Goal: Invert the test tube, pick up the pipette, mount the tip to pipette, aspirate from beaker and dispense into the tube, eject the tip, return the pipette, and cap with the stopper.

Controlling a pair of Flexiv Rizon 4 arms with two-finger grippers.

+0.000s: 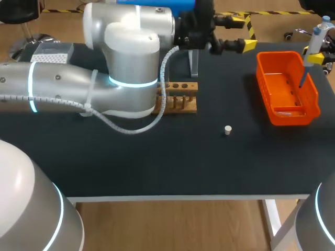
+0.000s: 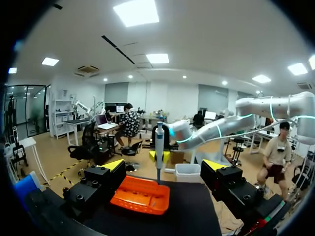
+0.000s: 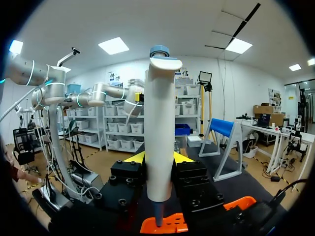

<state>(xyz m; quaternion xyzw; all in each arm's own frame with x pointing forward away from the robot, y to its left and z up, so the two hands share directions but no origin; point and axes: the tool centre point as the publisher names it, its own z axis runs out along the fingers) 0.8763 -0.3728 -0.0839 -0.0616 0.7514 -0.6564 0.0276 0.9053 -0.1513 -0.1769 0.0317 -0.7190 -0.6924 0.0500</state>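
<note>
The pipette (image 1: pixel 315 42) stands upright at the far right of the table, its thin blue lower end hanging in the air above the orange bin (image 1: pixel 312 94). It is held still there, with no tip being ejected. The right gripper (image 3: pixel 158 160) is clamped on the pipette's barrel from both sides, leaving the cap end free above the fingers. The barrel is a smooth, pale plastic cylinder with a blue-grey cap. The bin is a glossy plastic tray with sloping walls and a ribbed rim. Nearer the middle, a small white stopper (image 1: pixel 227 130) sits alone on the dark matte table (image 1: pixel 157 162), so capping seems yet to come. Left of it is a wooden rack (image 1: pixel 180 99) with round holes, partly hidden by the left arm. I cannot make out the tube there. The left gripper (image 2: pixel 164 165) hangs at the far side, jaws wide apart and empty, facing the bin.
</note>
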